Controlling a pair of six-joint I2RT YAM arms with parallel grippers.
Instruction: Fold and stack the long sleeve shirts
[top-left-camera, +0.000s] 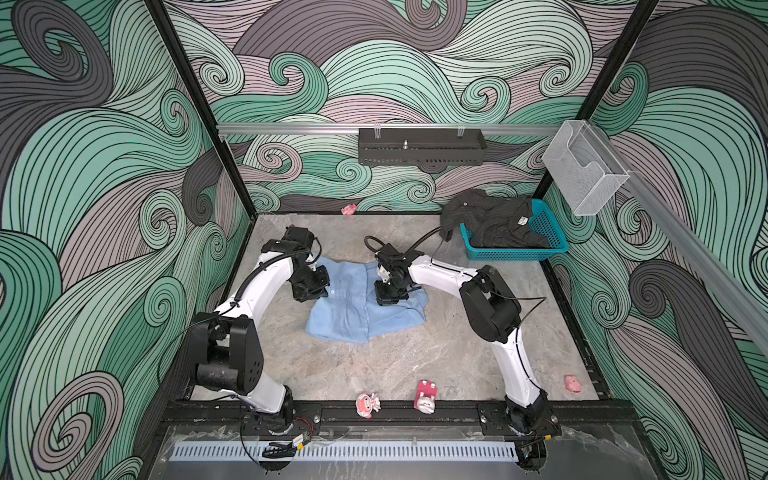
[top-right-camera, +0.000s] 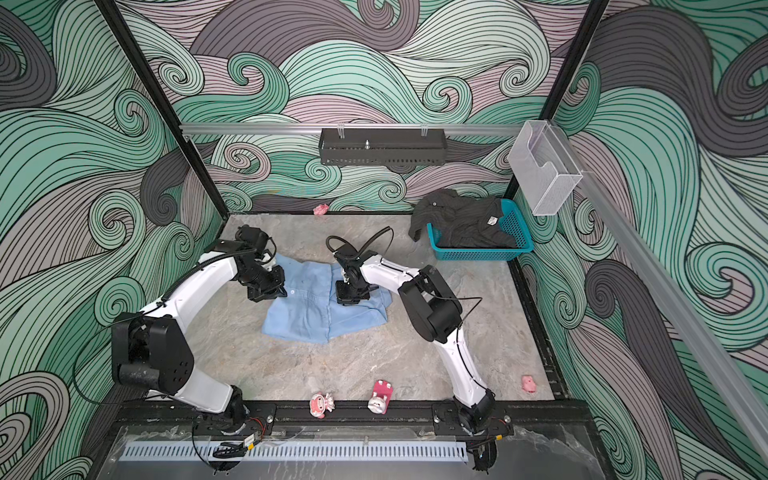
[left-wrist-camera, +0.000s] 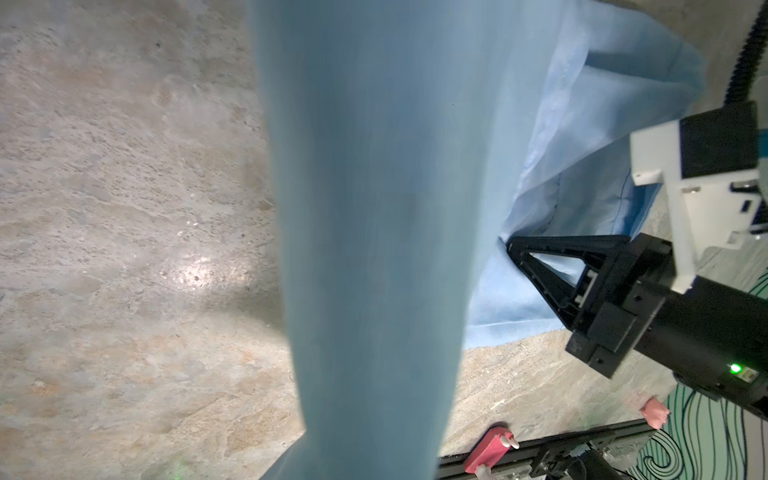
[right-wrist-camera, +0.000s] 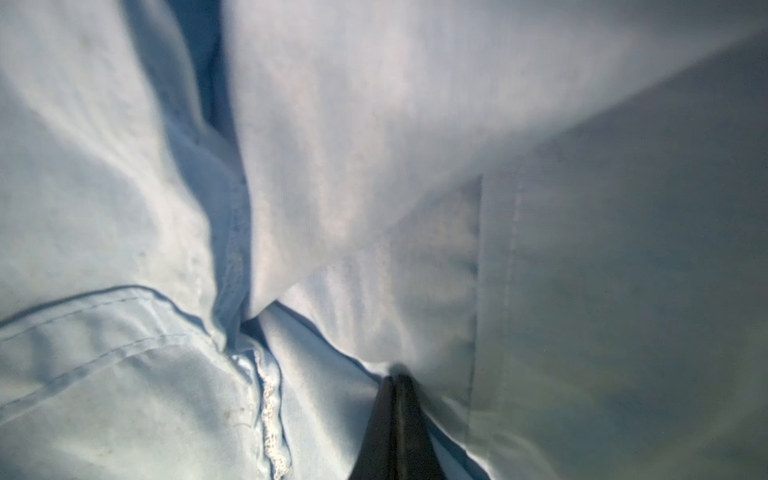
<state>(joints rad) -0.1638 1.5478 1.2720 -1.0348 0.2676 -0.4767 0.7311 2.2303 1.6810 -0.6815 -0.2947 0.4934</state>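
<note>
Well, the light blue shirt (top-left-camera: 357, 318) lies rumpled on the grey stone-look tabletop (top-left-camera: 415, 361), a little below the middle of both top views, with 2 arms bent over it.

The left gripper (top-left-camera: 323, 291) sits at the shirt's left edge. In its own wrist view the fingers are hidden. A broad, blurred band of the blue cloth runs up the middle of that frame, close to the lens, and the claw is closed together on it.

The right gripper (top-left-camera: 388, 298) is down on the shirt's upper right part. Its 2 black fingers (right-wrist-camera: 384, 415) are pressed flat against each other, and the tips pinch a fold of the shirt. Seen from the left wrist, the cloth draws to a point right at those tips.

The dark charcoal shirt (top-left-camera: 494, 226) is heaped in the teal basket (top-left-camera: 548, 232) at the upper right corner of the tabletop, well apart from the blue one. Part of it hangs over the basket's left rim, and a small pale tag shows on top.

Along the front rail, low in the middle of both top views, lie 2 pink toys (top-left-camera: 368, 405). A pink lump (top-left-camera: 572, 383) sits near the lower right corner of the tabletop.
</note>
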